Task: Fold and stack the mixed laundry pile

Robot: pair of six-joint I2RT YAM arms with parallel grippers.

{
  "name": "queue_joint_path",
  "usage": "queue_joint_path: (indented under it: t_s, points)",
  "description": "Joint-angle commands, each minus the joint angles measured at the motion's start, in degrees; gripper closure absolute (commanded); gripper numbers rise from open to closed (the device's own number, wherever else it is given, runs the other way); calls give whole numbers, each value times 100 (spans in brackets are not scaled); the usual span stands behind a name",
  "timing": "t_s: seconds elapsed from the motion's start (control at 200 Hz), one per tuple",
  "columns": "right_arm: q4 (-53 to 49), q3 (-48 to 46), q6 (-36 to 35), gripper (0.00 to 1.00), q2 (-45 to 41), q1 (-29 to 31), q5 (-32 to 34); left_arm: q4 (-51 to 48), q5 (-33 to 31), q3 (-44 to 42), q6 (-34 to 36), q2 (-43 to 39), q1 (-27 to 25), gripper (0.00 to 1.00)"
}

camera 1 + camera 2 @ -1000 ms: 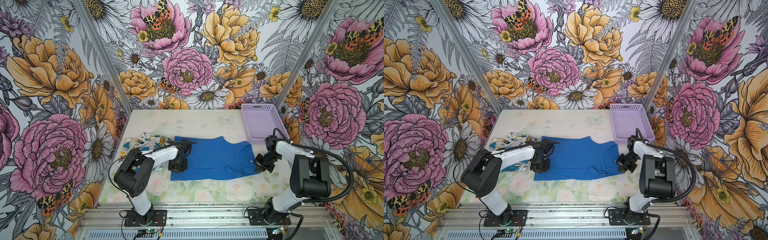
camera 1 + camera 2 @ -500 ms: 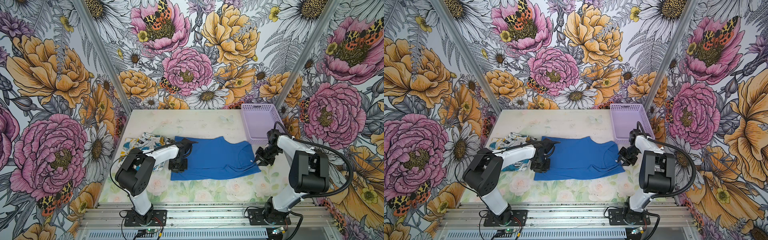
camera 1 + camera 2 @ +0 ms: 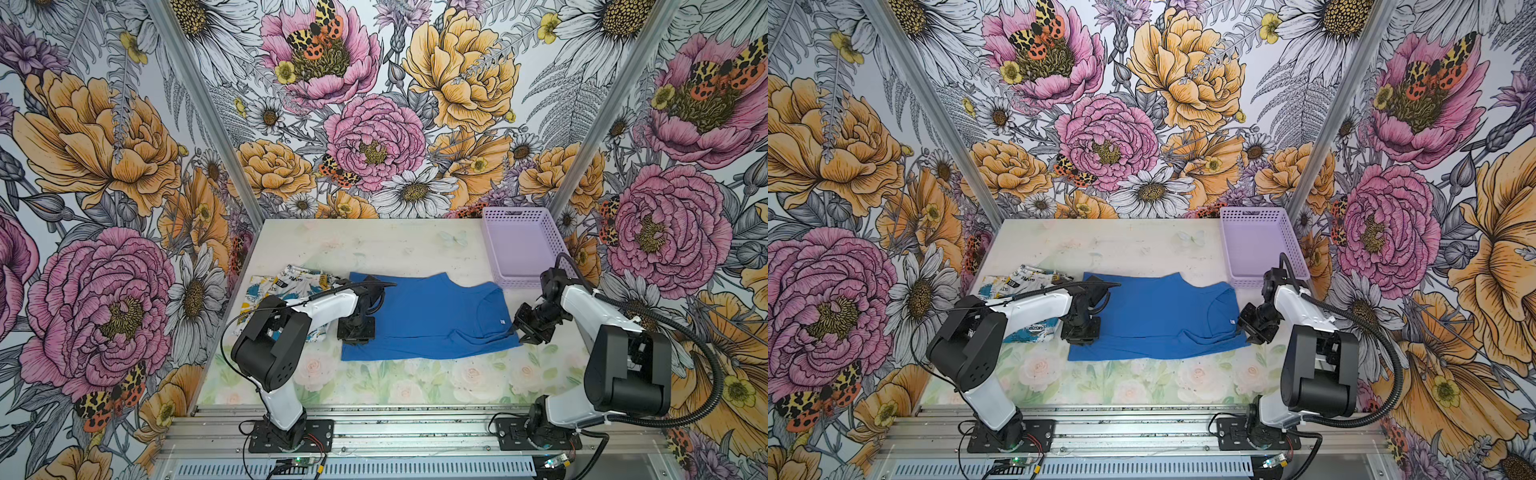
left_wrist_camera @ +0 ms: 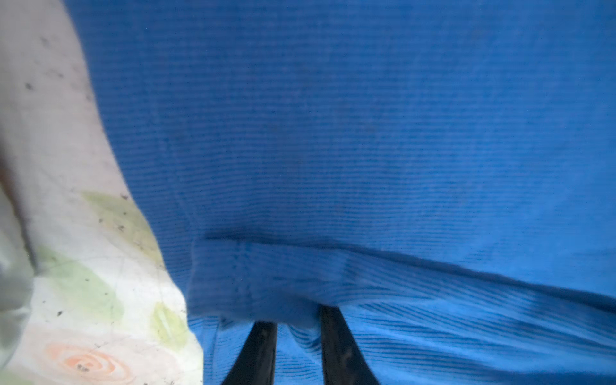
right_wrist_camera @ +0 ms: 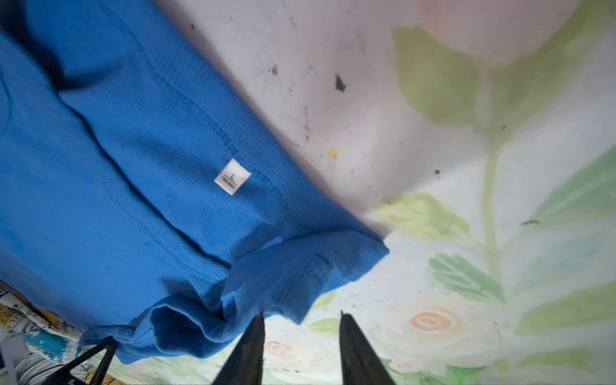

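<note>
The royal blue T-shirt lies spread flat mid-table in both top views, collar to the right. My left gripper sits on its left edge. In the left wrist view that gripper is shut on a fold of the blue T-shirt, which covers the fingertips. My right gripper stands open just off the shirt's right near corner, with bare table between its fingers. The printed white garment lies crumpled at the left, partly under my left arm.
A lavender perforated basket stands at the back right, close behind my right arm. The floral table runs to flowered walls on three sides. A small white size label is on the shirt.
My right gripper has opened by the shirt's right near corner, which lies on the table. The left gripper has stayed where it was.
</note>
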Motion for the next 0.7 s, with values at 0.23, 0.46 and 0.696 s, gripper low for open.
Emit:
queue_joint_path:
  t_s: [0.23, 0.46, 0.696]
  points:
    - [481, 117, 153, 72, 454, 152, -193, 191, -224, -135, 25, 374, -32, 75]
    - [510, 706, 26, 77, 1295, 102, -141, 173, -267, -132, 2, 371, -40, 75]
    - [567, 929, 2, 72, 1751, 54, -154, 175, -285, -145, -50, 374, -41, 75]
